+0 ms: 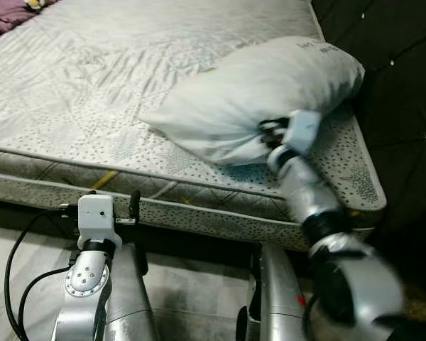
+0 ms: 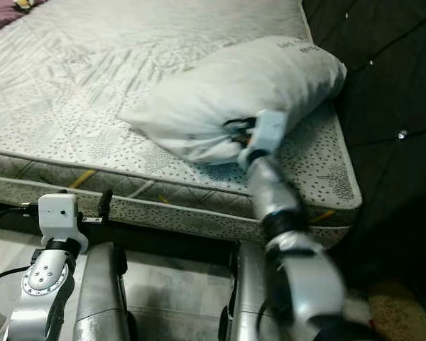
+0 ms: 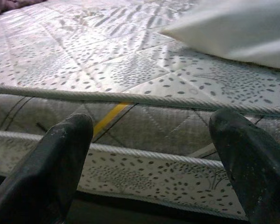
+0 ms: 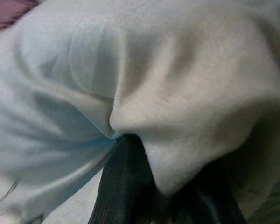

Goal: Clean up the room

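The pillow [image 1: 248, 99] is soft, matt white cloth that bunches into smooth folds where the right end effector [image 4: 149, 186] pinches it between matt black fingers. The mattress [image 1: 92, 92] is quilted grey fabric, printed with dark speckles and edged with corded piping. The left end effector [image 3: 149, 158] has dull, scuffed black fingers. Both arms look like brushed silver metal with white plastic housings.
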Available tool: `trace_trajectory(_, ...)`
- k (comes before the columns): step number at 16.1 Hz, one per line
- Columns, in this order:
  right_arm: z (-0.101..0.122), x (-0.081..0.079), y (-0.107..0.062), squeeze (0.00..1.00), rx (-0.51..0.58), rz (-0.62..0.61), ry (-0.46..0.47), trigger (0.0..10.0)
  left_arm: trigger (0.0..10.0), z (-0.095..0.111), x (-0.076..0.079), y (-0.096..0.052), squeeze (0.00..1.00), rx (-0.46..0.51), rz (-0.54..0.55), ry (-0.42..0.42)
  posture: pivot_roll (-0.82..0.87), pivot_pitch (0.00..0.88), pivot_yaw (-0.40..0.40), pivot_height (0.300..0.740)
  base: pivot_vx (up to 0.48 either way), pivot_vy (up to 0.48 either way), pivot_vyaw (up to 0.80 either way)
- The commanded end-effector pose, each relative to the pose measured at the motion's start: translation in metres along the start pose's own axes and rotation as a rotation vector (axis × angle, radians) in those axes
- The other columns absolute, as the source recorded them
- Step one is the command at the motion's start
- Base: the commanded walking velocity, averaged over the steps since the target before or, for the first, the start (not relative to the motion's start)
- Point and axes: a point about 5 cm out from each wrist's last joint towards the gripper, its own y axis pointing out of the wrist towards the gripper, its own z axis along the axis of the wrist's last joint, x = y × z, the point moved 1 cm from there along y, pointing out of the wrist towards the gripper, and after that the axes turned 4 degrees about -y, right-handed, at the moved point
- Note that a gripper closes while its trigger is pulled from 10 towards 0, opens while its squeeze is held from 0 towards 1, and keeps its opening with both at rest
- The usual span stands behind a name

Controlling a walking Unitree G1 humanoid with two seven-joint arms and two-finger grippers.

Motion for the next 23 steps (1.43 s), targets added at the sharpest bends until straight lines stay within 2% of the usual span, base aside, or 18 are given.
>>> trace_trajectory(1,0.043,0.039,0.002,0.0,0.145,-0.15,0.007,0.0,10.0,-0.002,0.0,-0.001,0.0,-0.007,0.002,0.002,0.07,0.0,-0.054,0.483,0.0,0.0,0.0)
trace_trajectory(2,0.048,0.046,0.002,0.0,0.16,-0.172,-0.005,0.0,10.0,-0.002,0.0,-0.001,0.0,-0.006,0.002,0.001,0.07,0.0,-0.053,0.483,0.0,0.0,0.0)
trace_trajectory(3,0.062,0.062,0.0,0.0,0.199,-0.213,-0.077,0.0,10.0,-0.002,0.0,0.0,0.0,-0.006,0.002,0.007,0.07,0.0,-0.053,0.483,0.0,0.0,0.0)
trace_trajectory(4,0.066,0.069,-0.001,0.0,0.207,-0.233,-0.092,0.0,10.0,-0.002,0.0,0.0,0.0,-0.005,0.003,0.008,0.07,0.0,-0.053,0.483,0.0,0.0,0.0)
trace_trajectory(5,0.077,0.095,-0.007,0.0,0.22,-0.304,-0.126,0.0,10.0,-0.003,-0.001,0.0,0.0,-0.005,0.005,0.007,0.05,0.0,-0.05,0.483,0.0,0.0,0.0)
trace_trajectory(7,0.086,0.126,-0.018,0.0,0.235,-0.39,-0.168,0.0,10.0,-0.003,-0.001,-0.001,0.0,-0.007,0.006,0.007,0.05,0.0,-0.049,0.483,0.0,0.0,0.0)
trace_trajectory(8,0.087,0.16,-0.035,0.0,0.225,-0.494,-0.223,0.0,10.0,-0.003,-0.001,-0.001,0.0,-0.008,0.004,0.006,0.05,0.0,-0.048,0.483,0.0,0.0,0.0)
trace_trajectory(10,0.081,0.183,-0.049,0.0,0.208,-0.568,-0.255,0.0,10.0,-0.004,-0.001,-0.002,0.0,-0.011,0.003,0.006,0.04,0.0,-0.043,0.483,0.0,0.0,0.0)
trace_trajectory(11,0.064,0.194,-0.06,0.0,0.168,-0.579,-0.275,0.0,10.0,-0.005,-0.001,-0.002,0.0,-0.013,-0.002,0.006,0.04,0.0,-0.042,0.483,0.0,0.0,0.0)
trace_trajectory(14,0.02,0.178,-0.064,0.0,0.094,-0.459,-0.299,0.0,10.0,-0.004,0.0,-0.001,0.0,-0.014,-0.012,0.008,0.02,0.0,-0.034,0.483,0.0,0.0,0.0)
trace_trajectory(16,-0.026,0.135,-0.069,0.0,0.037,-0.254,-0.318,0.0,10.0,-0.004,0.0,0.001,0.0,-0.015,-0.018,0.009,0.02,0.0,-0.027,0.483,0.0,0.0,0.0)
trace_trajectory(17,-0.035,0.115,-0.071,0.0,0.044,-0.174,-0.328,0.0,10.0,-0.004,0.001,0.001,0.0,-0.014,-0.021,0.011,0.02,0.0,-0.025,0.483,0.0,0.0,0.0)
trace_trajectory(18,-0.036,0.099,-0.07,0.0,0.064,-0.127,-0.304,0.0,10.0,-0.003,0.001,0.002,0.0,-0.013,-0.025,0.012,0.03,0.0,-0.024,0.483,0.0,0.0,0.0)
trace_trajectory(20,-0.037,0.081,-0.067,0.0,0.079,-0.064,-0.289,0.0,10.0,-0.003,0.0,0.002,0.0,-0.01,-0.021,0.014,0.03,0.0,-0.03,0.483,0.0,0.0,0.0)
trace_trajectory(23,-0.032,0.073,-0.059,0.0,0.056,-0.005,-0.314,0.0,10.0,-0.002,0.0,0.004,0.0,-0.006,-0.015,0.014,0.03,0.0,-0.03,0.483,0.0,0.0,0.0)
